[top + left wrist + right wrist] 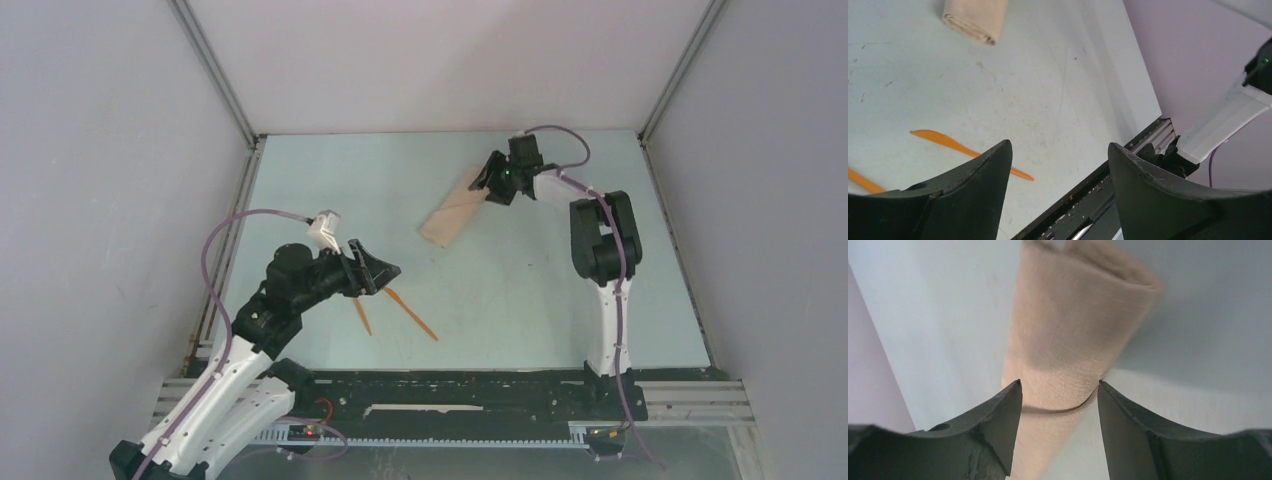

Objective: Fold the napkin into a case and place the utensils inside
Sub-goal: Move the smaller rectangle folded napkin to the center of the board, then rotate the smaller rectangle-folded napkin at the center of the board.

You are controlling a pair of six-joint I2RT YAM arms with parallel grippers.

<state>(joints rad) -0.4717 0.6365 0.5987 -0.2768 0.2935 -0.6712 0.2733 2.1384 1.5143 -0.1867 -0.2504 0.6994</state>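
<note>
The napkin is folded into a narrow beige case (453,209) that lies slantwise on the table at the back middle. My right gripper (490,184) is open at its far end, and in the right wrist view (1059,382) the fingertips straddle the case (1073,325), with a curved cloth edge running between them. Two orange utensils lie near the front left: a pointed knife (412,314) and a second piece (362,315) whose tines I cannot make out. My left gripper (385,272) is open and empty high above them. The left wrist view (1058,144) shows the knife (955,145) and the case's near end (975,20).
The pale table (520,300) is walled by grey panels on the left, back and right. A black rail (450,392) with the arm bases runs along the near edge. The right arm's base column (610,320) stands at the front right.
</note>
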